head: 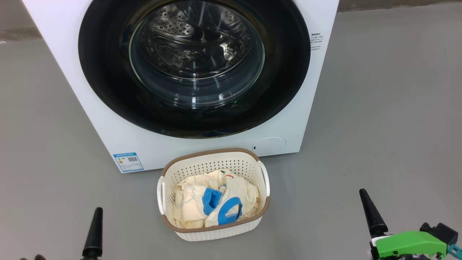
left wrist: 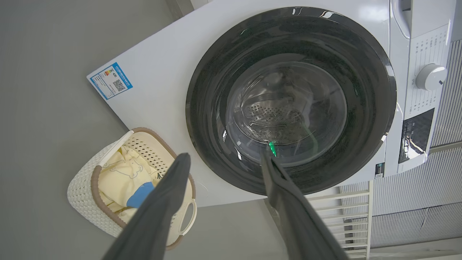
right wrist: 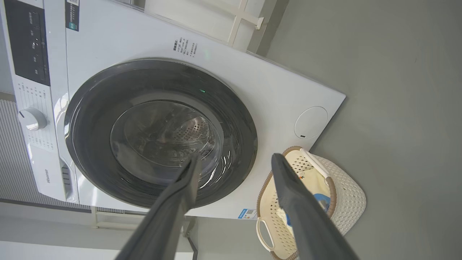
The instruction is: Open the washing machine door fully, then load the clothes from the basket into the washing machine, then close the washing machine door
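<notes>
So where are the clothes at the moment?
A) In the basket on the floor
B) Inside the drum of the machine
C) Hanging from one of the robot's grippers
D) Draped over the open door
A: the clothes lie bunched inside the basket, which stands on the floor just in front of the washing machine door, and that door is shut.

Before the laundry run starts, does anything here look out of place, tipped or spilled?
Nothing stands out. The washing machine door is shut; the basket stands upright on the floor before the washing machine, with its clothes all inside.
</notes>
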Controlling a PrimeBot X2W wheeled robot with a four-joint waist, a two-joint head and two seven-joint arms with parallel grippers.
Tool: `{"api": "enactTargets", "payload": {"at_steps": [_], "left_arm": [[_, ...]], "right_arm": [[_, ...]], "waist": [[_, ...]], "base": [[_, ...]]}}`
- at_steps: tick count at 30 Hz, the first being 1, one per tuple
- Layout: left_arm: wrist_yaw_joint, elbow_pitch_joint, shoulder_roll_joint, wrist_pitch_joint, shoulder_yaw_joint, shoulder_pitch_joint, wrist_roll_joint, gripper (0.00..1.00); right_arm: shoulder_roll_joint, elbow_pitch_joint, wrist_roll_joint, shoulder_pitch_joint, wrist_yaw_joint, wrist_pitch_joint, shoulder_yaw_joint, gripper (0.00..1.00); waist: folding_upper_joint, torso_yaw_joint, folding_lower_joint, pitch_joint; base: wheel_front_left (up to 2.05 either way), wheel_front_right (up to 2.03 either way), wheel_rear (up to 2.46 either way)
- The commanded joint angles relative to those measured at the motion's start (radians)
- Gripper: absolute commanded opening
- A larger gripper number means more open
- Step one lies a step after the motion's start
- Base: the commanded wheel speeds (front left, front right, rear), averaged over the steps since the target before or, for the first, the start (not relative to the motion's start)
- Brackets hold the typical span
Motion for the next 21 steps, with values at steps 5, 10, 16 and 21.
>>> {"api": "enactTargets", "payload": {"at_steps": [5, 10, 16, 21], "left_arm": [[-0.002, -0.036, 0.040, -0.025, -0.006, -0.042, 0.086, 1.00], [-0.002, -0.040, 0.054, -0.040, -0.020, -0.042, 0.157, 1.00], [-0.002, -0.041, 0.066, -0.058, -0.028, -0.043, 0.256, 1.00], [-0.002, -0.044, 0.076, -0.073, -0.036, -0.045, 0.337, 1.00]], "right_arm": [[-0.017, -0.018, -0.113, -0.061, 0.000, -0.023, 0.021, 1.00], [-0.017, -0.012, -0.204, -0.067, 0.000, -0.038, 0.030, 1.00], [-0.019, 0.001, -0.308, -0.079, 0.000, -0.055, 0.040, 1.00], [-0.020, 0.010, -0.401, -0.089, 0.000, -0.070, 0.045, 1.00]], "waist": [[0.0000, 0.000, -0.0001, 0.000], [0.0000, -0.001, -0.0001, 0.000], [0.0000, -0.003, -0.0002, -0.001], [0.0000, -0.005, -0.0002, -0.002]], "base": [[0.00, 0.00, 0.00], [0.00, 0.00, 0.00], [0.00, 0.00, 0.00], [0.00, 0.00, 0.00]]}}
